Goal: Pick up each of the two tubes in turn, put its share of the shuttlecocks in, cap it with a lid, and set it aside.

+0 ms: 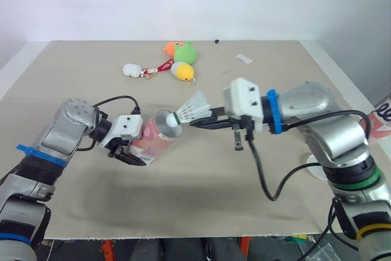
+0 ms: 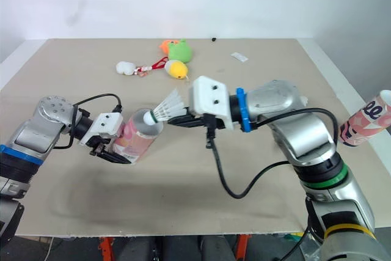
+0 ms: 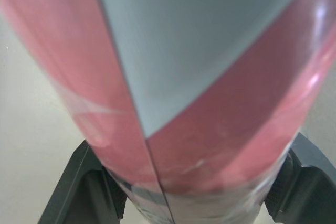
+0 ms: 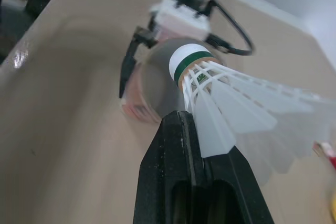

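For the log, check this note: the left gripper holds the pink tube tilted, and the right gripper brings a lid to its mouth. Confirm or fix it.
One thing is wrong: the right gripper holds a shuttlecock, not a lid, cork first at the mouth, as the right wrist view shows. The rest stands: the left gripper holds the tube tilted.

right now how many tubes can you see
2. One tube is gripped in the left hand, tilted, its open mouth facing the shuttlecock. The other tube sits at the far right, past the right arm.
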